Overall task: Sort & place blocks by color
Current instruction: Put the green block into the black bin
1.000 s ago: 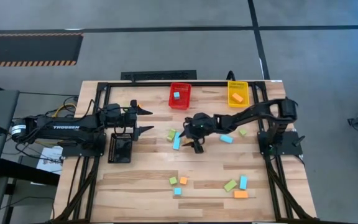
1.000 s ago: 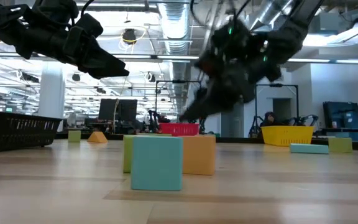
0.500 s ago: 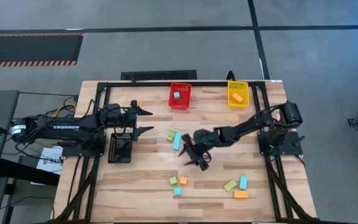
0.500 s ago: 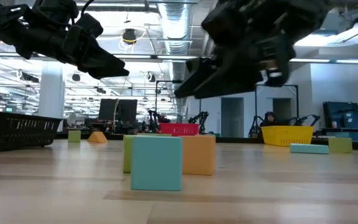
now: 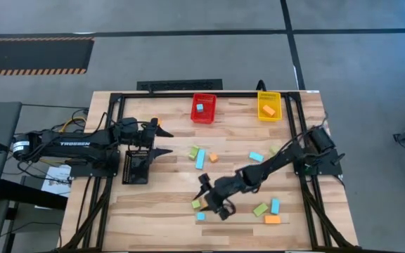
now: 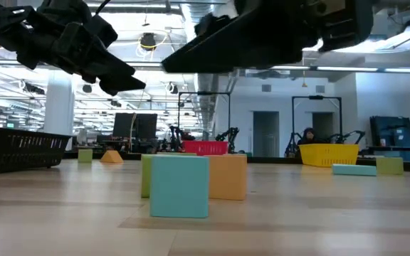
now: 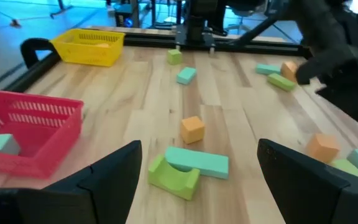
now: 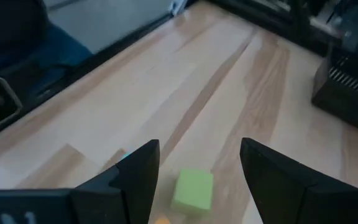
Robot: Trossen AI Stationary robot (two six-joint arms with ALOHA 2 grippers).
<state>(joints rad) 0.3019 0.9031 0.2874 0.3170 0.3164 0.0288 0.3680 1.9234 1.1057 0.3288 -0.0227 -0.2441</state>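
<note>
The right gripper hangs low over the near half of the wooden table, with its two dark fingers spread and nothing between them. Directly under it, by the near edge, sit a lime green cube, an orange cube mostly hidden beneath the gripper from above, and a light blue cube; whether a finger touches any of them is hard to say.

The left gripper waits at the left edge beside the black mesh bin, its fingers also wide and empty.

Mid-table lie a lime green block touching a light blue bar, with a small orange cube just beside them. The red mesh bin at the far edge holds one light blue cube, and the yellow mesh bin holds an orange block.
</note>
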